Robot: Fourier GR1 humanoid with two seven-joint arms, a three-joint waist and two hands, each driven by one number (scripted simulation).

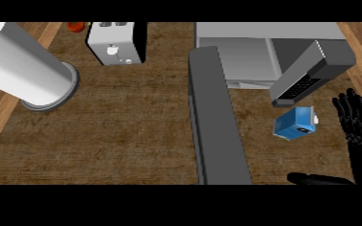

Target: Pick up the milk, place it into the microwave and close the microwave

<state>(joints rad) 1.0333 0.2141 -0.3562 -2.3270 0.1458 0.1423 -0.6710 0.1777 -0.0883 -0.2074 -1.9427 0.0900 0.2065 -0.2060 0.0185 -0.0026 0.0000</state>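
Blue milk (pixel 295 123) carton sits on the wood worktop (pixel 127 134), just right of the open microwave door (pixel 216 119) and in front of the microwave (pixel 240 52), not yet inside. Right hand (pixel 348 117) is at the view's right edge, fingers straightish & spread, beside the carton w/ a small gap, holding nothing. A black part low down is prob. its thumb. Left hand not visible.

Risks, imo: carton looks tilted, so a sideways nudge from the fingers could tip it or shove it toward the door before any hold is made. Grey block (pixel 304 76) hangs just beyond the carton, toward the microwave, and may get clipped on the lift. Door sticks far out, so swinging it w/ the carton half in would jam.
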